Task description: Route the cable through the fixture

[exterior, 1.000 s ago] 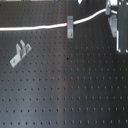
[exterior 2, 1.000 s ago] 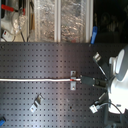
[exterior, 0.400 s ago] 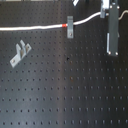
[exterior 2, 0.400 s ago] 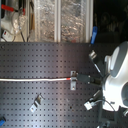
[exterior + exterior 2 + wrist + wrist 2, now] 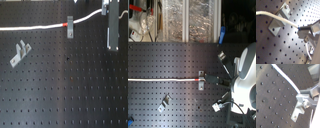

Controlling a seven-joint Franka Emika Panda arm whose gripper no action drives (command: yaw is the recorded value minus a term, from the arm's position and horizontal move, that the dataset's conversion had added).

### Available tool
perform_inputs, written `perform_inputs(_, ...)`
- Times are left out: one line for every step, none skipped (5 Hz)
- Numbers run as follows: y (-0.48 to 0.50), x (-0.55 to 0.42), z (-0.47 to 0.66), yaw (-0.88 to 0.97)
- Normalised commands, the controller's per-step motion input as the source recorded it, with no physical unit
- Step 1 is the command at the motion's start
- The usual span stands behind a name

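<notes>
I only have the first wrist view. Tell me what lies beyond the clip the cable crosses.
Observer: In the first exterior view, the cable carries a red band right beside that clip, on the side away from the hand.
Operator: Give me the rest of the cable's run.
Observer: It runs nearly straight to the first exterior view's left edge, over the perforated board.
Operator: Report any other fixtures.
Observer: A second grey clip stands apart, below the cable in the first exterior view, not touching it.
</notes>
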Motion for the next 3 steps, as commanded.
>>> perform_inputs(0.068,0.01,-0.12,0.02)
perform_inputs(0.34,0.045,0.0,0.24)
perform_inputs(0.16,0.028,0.0,0.21)
